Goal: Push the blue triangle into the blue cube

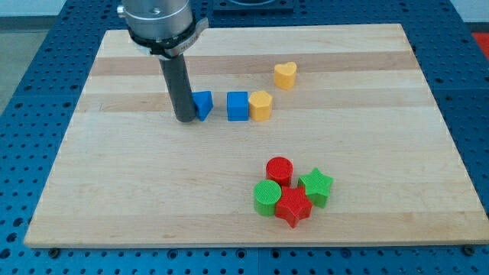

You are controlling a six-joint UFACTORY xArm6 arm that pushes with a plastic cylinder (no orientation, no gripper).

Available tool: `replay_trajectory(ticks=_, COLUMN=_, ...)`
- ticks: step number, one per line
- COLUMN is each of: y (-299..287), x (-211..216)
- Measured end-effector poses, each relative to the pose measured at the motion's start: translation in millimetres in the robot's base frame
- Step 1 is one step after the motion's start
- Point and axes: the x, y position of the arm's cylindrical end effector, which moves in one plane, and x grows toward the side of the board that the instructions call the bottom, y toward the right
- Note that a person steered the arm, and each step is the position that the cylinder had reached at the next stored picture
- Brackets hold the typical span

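Red star, ribbed, lowest, clustered with green cylinder, red cylinder, green star. Blue triangle partly hidden, touched by tip on view's left; blue cube near. Tool: plain rod, nothing grasped. Wooden table.

Pale wooden desk on a blue perforated base; dark rod tool, my tip down on the desk, touching the left side of the small blue plastic triangle; blue plastic cube just to the view's right of it, a small gap between; yellow rounded block touching the cube's right side; yellow heart block near, up-right; at lower right a tight cluster: red cylinder, green cylinder, red star, green star.
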Motion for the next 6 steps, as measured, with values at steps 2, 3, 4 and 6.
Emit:
replay_trajectory(ticks=2, y=-20, x=0)
replay_trajectory(ticks=3, y=8, x=-5)
replay_trajectory(ticks=4, y=34, x=-6)
replay_trajectory(ticks=6, y=40, x=13)
